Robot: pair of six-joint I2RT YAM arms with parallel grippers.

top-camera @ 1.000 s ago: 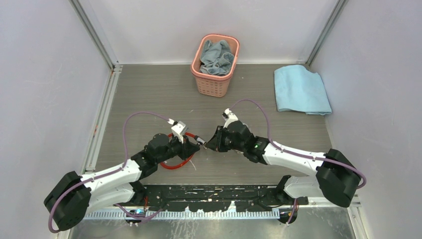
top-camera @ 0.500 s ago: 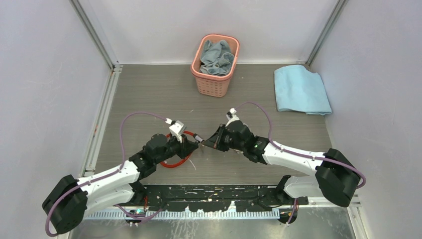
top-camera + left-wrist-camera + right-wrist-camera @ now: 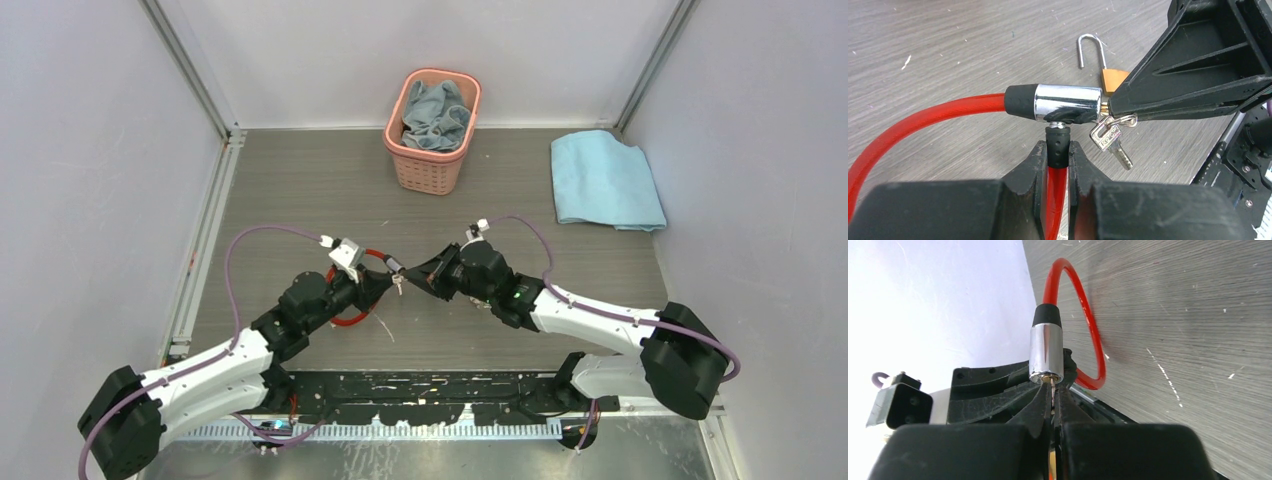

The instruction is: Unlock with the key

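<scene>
Worktop [image 3: 300,190], grey woodgrain. Cable lock [image 3: 923,117], red, looped, at mid-worktop between my arms. Left end effector [image 3: 1057,155]: nearly closed, clamping the cable's black collar under the chrome barrel [image 3: 1065,102]. Right end effector [image 3: 1053,395]: pinched tight on the key [image 3: 1052,382] seated in the barrel's end. Padlock [image 3: 1113,80], brass, lying on the worktop beyond. Spare key [image 3: 1108,137], dangling below the barrel.

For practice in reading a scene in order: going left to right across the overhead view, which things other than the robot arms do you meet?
Red cable lock → pink basket → blue cloth.
</scene>
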